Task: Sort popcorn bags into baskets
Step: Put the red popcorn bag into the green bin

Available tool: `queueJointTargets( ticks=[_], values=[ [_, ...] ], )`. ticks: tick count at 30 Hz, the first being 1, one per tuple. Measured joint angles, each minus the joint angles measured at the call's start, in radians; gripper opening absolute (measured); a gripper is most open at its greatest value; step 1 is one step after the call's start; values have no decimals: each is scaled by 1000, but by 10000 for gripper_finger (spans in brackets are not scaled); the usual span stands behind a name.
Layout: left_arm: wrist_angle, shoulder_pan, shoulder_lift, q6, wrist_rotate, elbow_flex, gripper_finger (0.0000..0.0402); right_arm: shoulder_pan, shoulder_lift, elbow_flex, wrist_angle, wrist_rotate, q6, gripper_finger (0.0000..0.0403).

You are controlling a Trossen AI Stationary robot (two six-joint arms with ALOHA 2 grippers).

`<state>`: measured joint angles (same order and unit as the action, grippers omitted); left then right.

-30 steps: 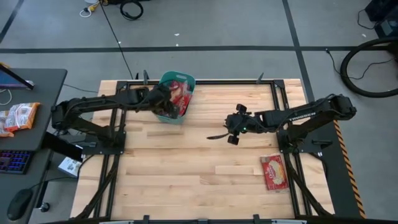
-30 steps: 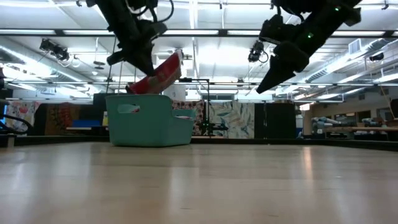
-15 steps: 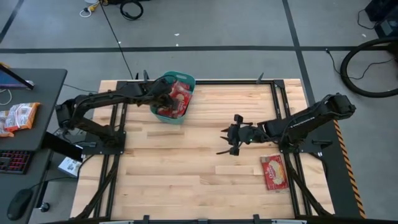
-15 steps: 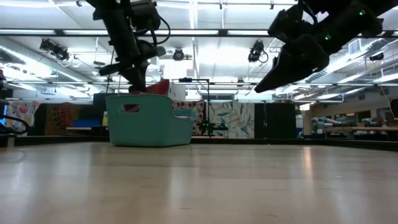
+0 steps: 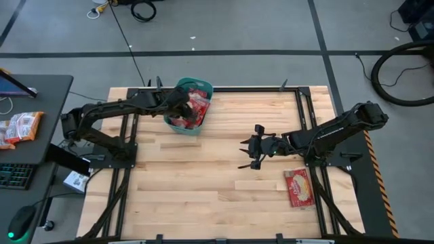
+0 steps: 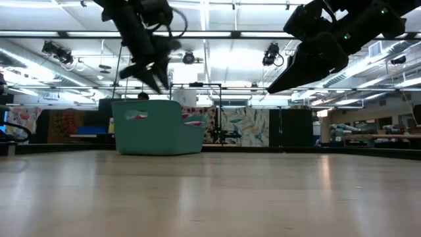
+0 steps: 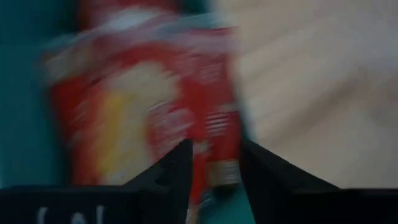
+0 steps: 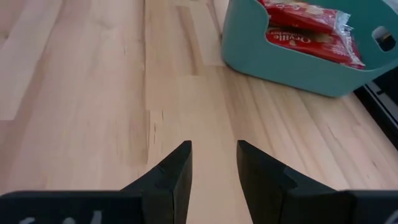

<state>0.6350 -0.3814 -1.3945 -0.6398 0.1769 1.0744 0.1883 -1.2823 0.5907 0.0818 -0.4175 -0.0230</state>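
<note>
The teal basket stands at the table's far left and shows in the low view as basket. Several red popcorn bags lie inside it, seen as bags in the right wrist view. My left gripper hangs open just above the basket's rim; its own blurred view shows a red bag beyond the left gripper. My right gripper is open over the table's middle, with bare wood beyond the right gripper. One more popcorn bag lies flat near the right edge.
A side desk left of the table carries orange-and-white packets and a keyboard. The table's black frame rails run along its far and side edges. Bare wood lies between the basket and my right gripper.
My left gripper carried a tilted red bag down into the basket, let it go and rose slightly; the bag now lies in the basket. My right gripper moved a little toward the near edge, turned, then stayed still.
</note>
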Motion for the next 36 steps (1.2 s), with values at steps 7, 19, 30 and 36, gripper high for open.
queueJointTargets(
  ticks=[7, 19, 30, 36],
  values=[
    [-253, 108, 0, 393, -275, 0, 132, 2, 0, 0, -1, 52, 42, 131],
    [-341, 301, 0, 470, -121, 0, 131, 29, 0, 5, -97, 94, -92, 131],
    [-377, 353, 0, 668, -13, -1, 130, 48, -16, 129, -621, 142, -441, 124],
    [-392, 353, 0, 766, -12, -2, 130, 30, -36, 132, -858, 352, -716, 123]
  ],
)
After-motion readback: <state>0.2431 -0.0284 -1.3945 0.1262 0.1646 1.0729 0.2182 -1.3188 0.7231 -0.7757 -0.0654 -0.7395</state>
